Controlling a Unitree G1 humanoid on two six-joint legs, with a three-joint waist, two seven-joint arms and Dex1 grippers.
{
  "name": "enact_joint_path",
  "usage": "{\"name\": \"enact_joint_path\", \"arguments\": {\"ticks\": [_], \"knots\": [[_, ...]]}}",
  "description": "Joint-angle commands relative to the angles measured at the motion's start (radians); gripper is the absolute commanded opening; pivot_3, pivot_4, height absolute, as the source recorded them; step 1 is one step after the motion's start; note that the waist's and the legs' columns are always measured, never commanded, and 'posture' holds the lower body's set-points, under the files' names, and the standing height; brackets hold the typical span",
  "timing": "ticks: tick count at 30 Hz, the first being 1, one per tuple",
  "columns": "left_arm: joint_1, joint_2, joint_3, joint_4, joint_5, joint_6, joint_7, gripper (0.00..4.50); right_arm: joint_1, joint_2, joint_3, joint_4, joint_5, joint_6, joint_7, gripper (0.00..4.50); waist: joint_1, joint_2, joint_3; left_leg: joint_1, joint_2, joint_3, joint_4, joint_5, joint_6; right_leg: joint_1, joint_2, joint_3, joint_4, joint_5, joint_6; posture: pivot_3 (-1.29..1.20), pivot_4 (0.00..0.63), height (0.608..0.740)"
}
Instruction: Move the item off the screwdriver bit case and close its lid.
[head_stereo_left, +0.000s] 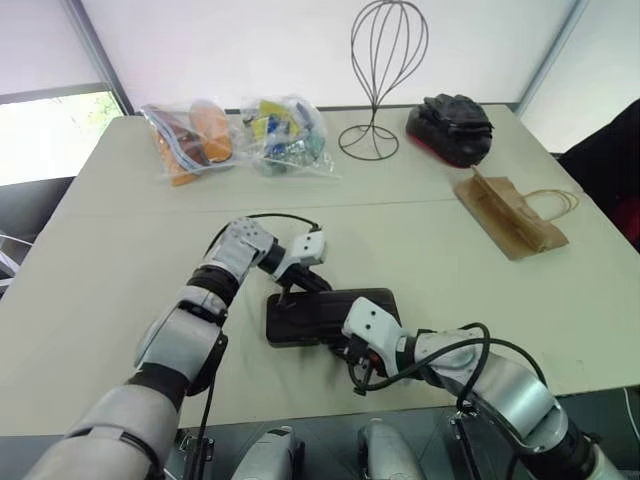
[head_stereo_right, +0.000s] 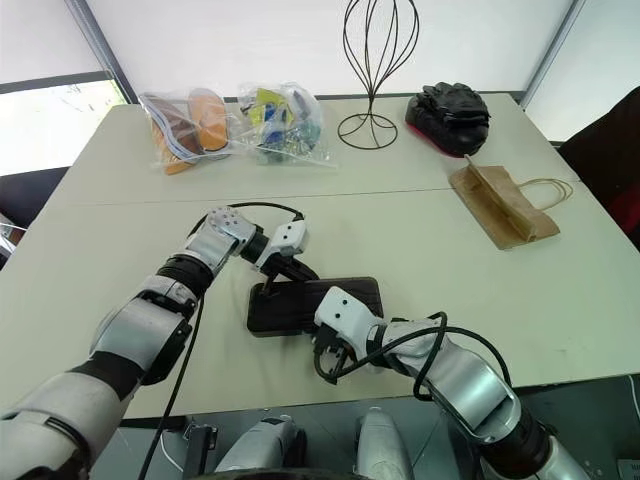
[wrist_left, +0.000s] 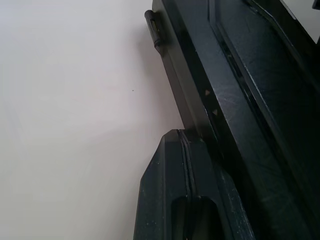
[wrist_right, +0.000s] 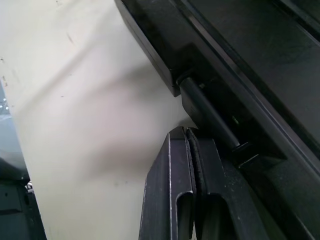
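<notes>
Flat dark plastic bit case (head_stereo_left: 330, 316), centre frame, smoky lid down. Left gripper (head_stereo_left: 290, 285) and right gripper (head_stereo_left: 352, 345): fingers closed, empty, at opposite edges. You press evenly until the latch seats.

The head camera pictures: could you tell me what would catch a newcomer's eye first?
Both grippers, left and right, press shut fingers against the dark screwdriver bit case at the table's near middle. The brown paper bag lies far right, off the case, and a tall wire stand rises at the back.
</notes>
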Motion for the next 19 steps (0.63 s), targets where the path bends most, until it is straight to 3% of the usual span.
{"name": "enact_joint_path", "arguments": {"ticks": [1, 8, 13, 16, 19], "knots": [[-0.007, -0.070, 0.023, 0.059, -0.004, -0.029, 0.076, 0.00, -0.024, 0.025, -0.144, -0.070, 0.010, 0.064, -0.063, 0.08, 0.010, 0.000, 0.000, 0.000, 0.000, 0.000, 0.001, 0.000, 0.000, 0.000, 0.000, 0.000, 0.000, 0.000, 0.000, 0.00, 0.150, 0.740], [-0.117, 0.000, 0.232, 0.116, -0.122, 0.024, 0.233, 0.00, 0.137, 0.088, -0.417, -0.290, 0.290, 0.140, 0.070, 0.08, 0.022, 0.000, 0.001, -0.005, -0.002, -0.001, 0.001, 0.000, 0.000, -0.003, -0.001, 0.001, 0.000, 0.000, 0.000, 0.00, 0.150, 0.740], [-0.144, 0.102, 0.393, 0.065, -0.237, 0.110, 0.306, 0.00, 0.066, 0.129, -0.716, -0.243, 0.438, 0.139, 0.059, 0.08, 0.014, 0.000, 0.001, -0.012, -0.002, 0.000, 0.004, 0.000, 0.000, -0.013, -0.002, 0.001, 0.009, 0.000, 0.000, 0.00, 0.150, 0.740], [-0.080, 0.164, 0.449, -0.064, -0.291, 0.194, 0.320, 0.00, -0.009, 0.136, -0.834, -0.160, 0.489, 0.121, 0.025, 0.08, 0.013, 0.000, 0.001, -0.012, -0.002, 0.000, 0.003, 0.000, 0.000, -0.014, -0.002, 0.001, 0.009, 0.000, 0.000, 0.00, 0.150, 0.740], [0.066, 0.209, 0.478, -0.301, -0.340, 0.313, 0.358, 0.00, -0.046, 0.127, -0.860, -0.068, 0.469, 0.057, -0.014, 0.08, 0.010, 0.001, 0.001, -0.012, -0.002, -0.001, 0.002, 0.000, 0.000, -0.015, -0.002, 0.001, 0.010, 0.000, 0.000, 0.00, 0.150, 0.740]]}}
